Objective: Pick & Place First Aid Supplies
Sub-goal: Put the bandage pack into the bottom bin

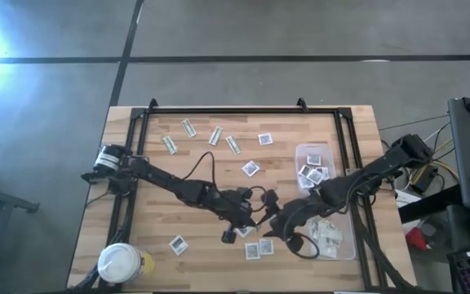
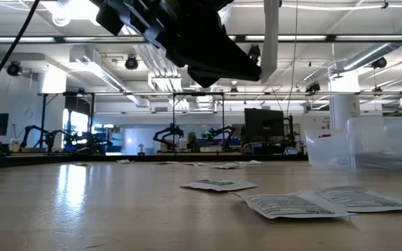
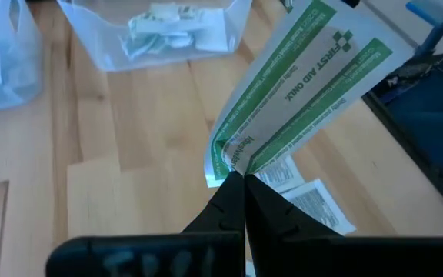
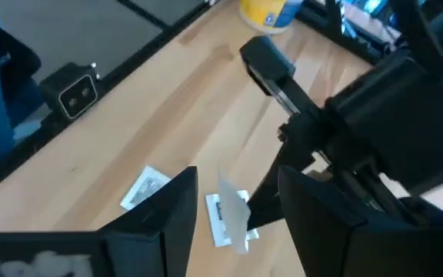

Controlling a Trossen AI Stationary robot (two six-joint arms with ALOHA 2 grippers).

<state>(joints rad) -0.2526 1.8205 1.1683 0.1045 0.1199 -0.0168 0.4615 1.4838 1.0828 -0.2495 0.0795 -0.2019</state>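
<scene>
High view shows us several white square packets (image 1: 251,168) unsorted beside the clear plastic tub (image 1: 333,237), left gripper (image 3: 241,181) pinching a green-and-white strip (image 3: 298,92), right gripper (image 4: 233,211) spread.

Two tubs (image 1: 326,200) block right side (far left open).

a wooden table (image 1: 219,163) carries scattered packets (image 1: 251,168), two clear tubs (image 1: 312,155) and a white-lidded jar (image 1: 121,263)

Two clear tubs (image 1: 328,196) and a white-lidded jar (image 1: 121,263) on the table (image 1: 194,175).
</scene>
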